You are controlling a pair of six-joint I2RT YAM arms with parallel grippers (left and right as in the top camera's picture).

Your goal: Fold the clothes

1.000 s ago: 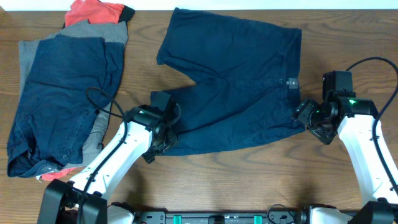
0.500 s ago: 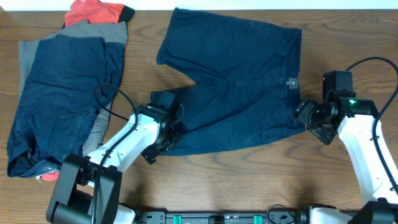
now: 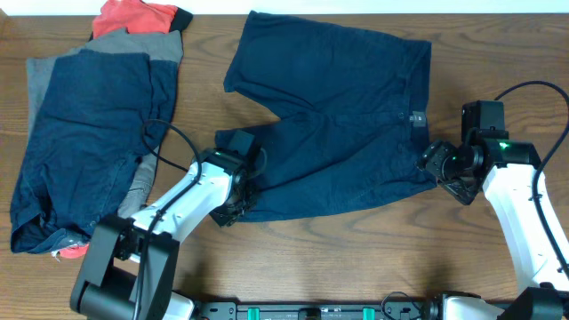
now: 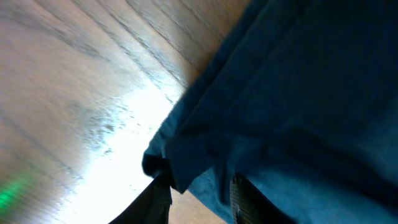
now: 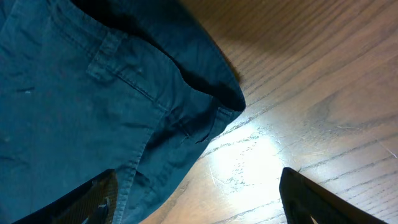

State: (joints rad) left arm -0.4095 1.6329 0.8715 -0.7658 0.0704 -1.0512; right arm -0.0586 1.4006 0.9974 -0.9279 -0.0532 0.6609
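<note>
The dark navy shorts lie spread flat mid-table, waistband to the right with its button. My left gripper is at the hem corner of the near leg. In the left wrist view its fingers are apart, with the hem corner hanging between them. My right gripper is at the waistband's near corner. In the right wrist view it is wide open, one finger over the fabric, the other over bare wood.
At the left lies a pile: another navy garment on a grey piece, and a red-orange piece at the back edge. A black cable from the left arm loops over the pile.
My left arm has come down a little, bringing its gripper closer onto the hem corner. The right arm and the shorts have not moved.
</note>
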